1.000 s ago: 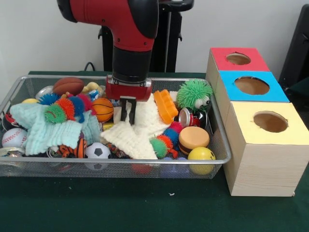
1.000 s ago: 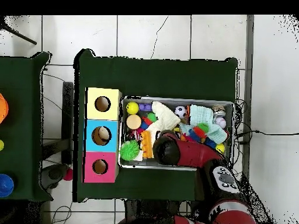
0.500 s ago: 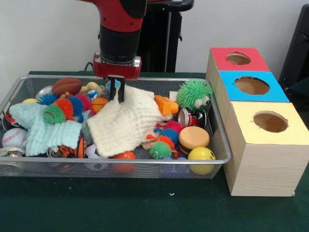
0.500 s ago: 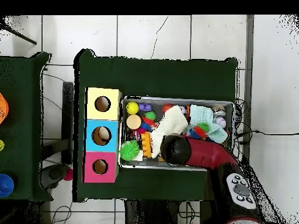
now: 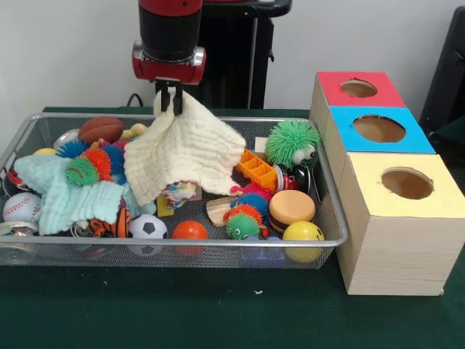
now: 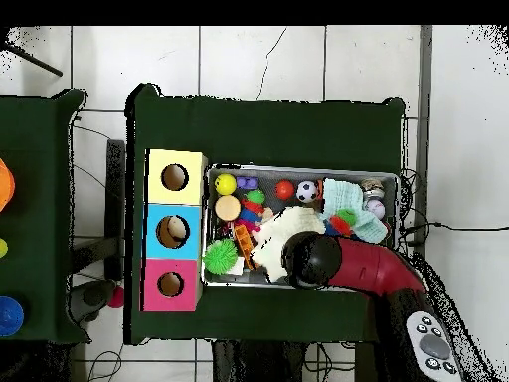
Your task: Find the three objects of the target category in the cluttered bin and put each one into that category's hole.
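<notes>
Lifting the cream cloth [image 5: 182, 154] clear of the clutter is the step in hand. The end effector [image 5: 168, 104] is pinched on the cloth's top corner, above the rear of the wire bin [image 5: 330, 218], and the cloth hangs in a tent with its lower edges near the toys beneath. Uncovered below it are an orange ball [image 5: 189, 230], a soccer ball [image 5: 148, 227] and an orange ridged block [image 5: 257, 169]. The target category is not stated, so the sought objects cannot be identified. The cloth should rise until its hem clears everything, then go to a bin area well apart from the coloured hole boxes [image 5: 378, 129], so that it does not cover candidates again.
</notes>
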Controlling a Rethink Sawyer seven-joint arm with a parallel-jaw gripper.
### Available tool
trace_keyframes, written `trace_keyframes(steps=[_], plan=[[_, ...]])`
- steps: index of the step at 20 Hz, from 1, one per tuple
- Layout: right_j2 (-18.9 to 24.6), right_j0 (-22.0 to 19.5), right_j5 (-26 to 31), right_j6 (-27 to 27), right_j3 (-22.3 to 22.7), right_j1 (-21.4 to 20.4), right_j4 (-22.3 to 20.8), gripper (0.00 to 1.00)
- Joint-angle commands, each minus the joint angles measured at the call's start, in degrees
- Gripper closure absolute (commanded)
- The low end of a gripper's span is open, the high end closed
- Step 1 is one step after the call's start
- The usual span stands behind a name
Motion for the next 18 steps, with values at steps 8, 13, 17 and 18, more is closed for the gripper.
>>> trace_keyframes(steps=[8,13,17,18], plan=[[6.9,-0.6,15.1,-0.2,7.0,-7.0,6.6,1.00],[7.8,-1.1,10.8,1.2,8.4,-6.8,8.5,1.00],[8.3,-1.3,11.1,2.2,10.1,-7.7,11.1,1.00],[8.5,-1.2,11.1,2.4,10.6,-8.0,11.8,1.00]])
